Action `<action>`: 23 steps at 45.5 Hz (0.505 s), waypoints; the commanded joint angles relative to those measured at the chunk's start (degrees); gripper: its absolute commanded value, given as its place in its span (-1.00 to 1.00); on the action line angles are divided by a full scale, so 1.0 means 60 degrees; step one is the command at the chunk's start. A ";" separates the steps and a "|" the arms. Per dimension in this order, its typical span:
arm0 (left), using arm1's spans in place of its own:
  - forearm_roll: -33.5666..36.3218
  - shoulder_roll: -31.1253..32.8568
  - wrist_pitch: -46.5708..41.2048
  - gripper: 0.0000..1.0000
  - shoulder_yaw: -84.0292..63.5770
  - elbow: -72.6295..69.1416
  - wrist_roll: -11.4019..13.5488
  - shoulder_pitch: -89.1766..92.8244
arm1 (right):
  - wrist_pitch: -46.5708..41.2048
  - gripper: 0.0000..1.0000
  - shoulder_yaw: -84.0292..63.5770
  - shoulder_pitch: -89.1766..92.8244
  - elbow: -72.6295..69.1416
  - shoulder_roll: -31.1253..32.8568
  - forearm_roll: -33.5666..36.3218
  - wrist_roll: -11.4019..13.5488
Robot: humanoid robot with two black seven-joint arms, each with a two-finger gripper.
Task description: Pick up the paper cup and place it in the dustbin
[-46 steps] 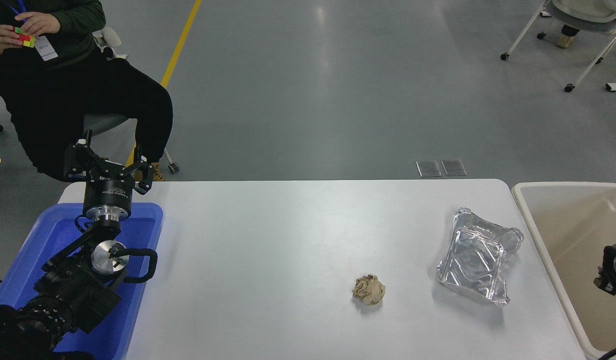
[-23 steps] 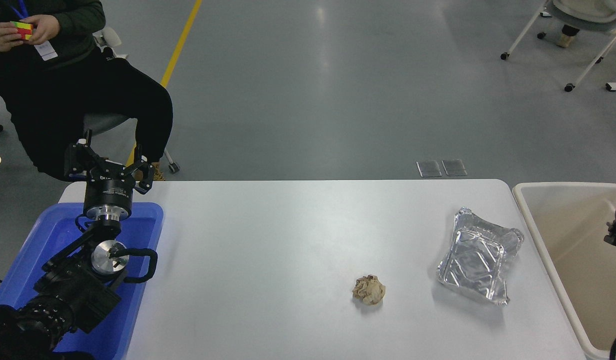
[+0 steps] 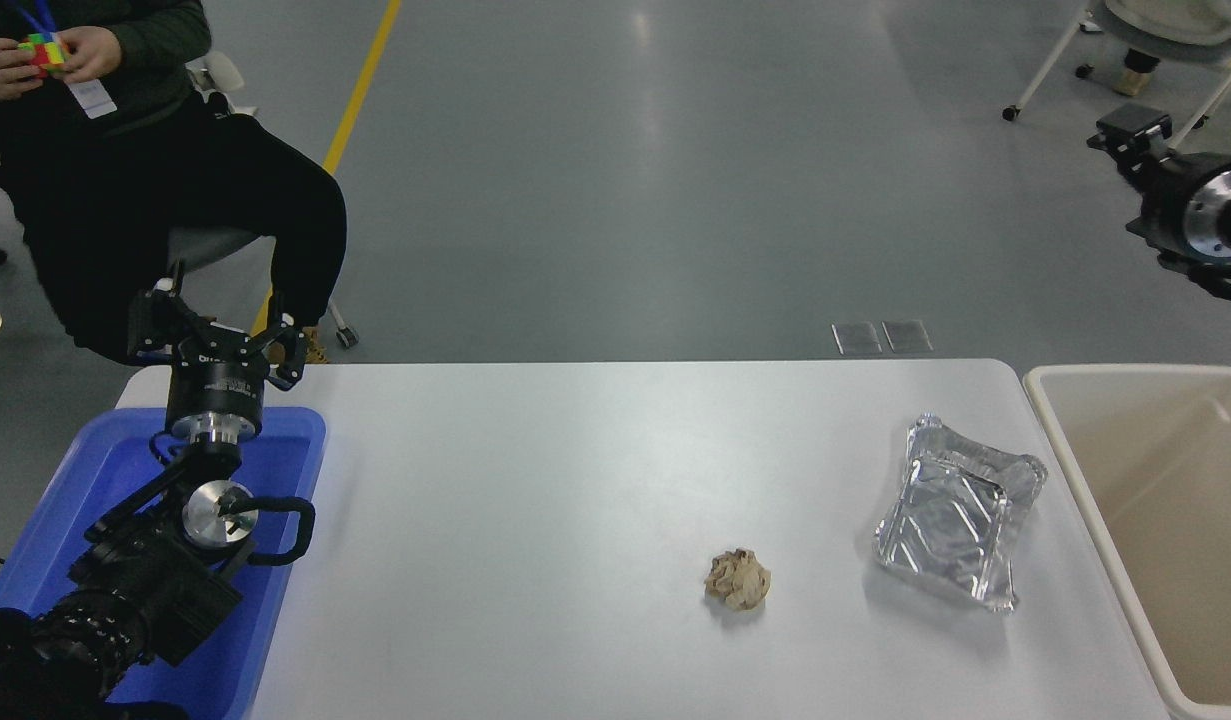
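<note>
The paper cup does not show anywhere in the head view; it is not on the table, and none shows in the part of the dustbin in view. The dustbin [image 3: 1165,500], a large beige tub with a pale rim, stands off the table's right end, cut by the picture's edge. My right gripper [image 3: 1133,130] is raised high at the upper right, well above and behind the dustbin, with nothing visibly in it. My left gripper [image 3: 215,335] is parked open over the blue tray at the lower left.
A crinkled silver foil tray [image 3: 960,515] lies on the white table [image 3: 535,480] near its right end. A crumpled brown paper ball [image 3: 738,580] lies to its left. A blue tray [image 3: 85,480] sits under the left arm. A person [image 3: 125,150] sits at the far left.
My right arm has risen from low over the dustbin at the right edge to high at the upper right. The left arm has not moved.
</note>
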State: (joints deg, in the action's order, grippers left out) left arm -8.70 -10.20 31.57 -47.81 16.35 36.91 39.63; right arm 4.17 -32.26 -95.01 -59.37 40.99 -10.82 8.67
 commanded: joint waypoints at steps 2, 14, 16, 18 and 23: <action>0.0000 0.0001 0.0012 0.98 0.0000 0.0000 0.0000 0.0001 | -0.0110 1.00 -0.3746 -0.3279 -0.2774 -0.0532 -0.0248 -0.0317; 0.0000 0.0001 -0.0002 0.98 0.0015 0.0000 0.0000 0.0001 | -0.0197 1.00 -0.5550 -0.5200 -0.5631 -0.1952 -0.0277 -0.0449; 0.0000 0.0001 -0.0002 0.98 0.0015 0.0000 0.0000 0.0001 | -0.0372 1.00 -0.5594 -0.5375 -0.5938 -0.2303 -0.0277 -0.0449; 0.0000 0.0001 -0.0002 0.98 0.0015 0.0000 0.0000 0.0001 | -0.0679 1.00 -0.5682 -0.5565 -0.6129 -0.2655 -0.0277 -0.0464; 0.0000 0.0001 -0.0002 0.98 0.0015 0.0000 0.0000 0.0001 | -0.1719 1.00 -0.5902 -0.5917 -0.6233 -0.3388 -0.0262 -0.0478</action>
State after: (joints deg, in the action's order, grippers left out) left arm -8.70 -10.20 31.57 -47.75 16.35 36.92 39.64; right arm 1.36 -61.88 -123.18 -88.85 29.39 -12.28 6.30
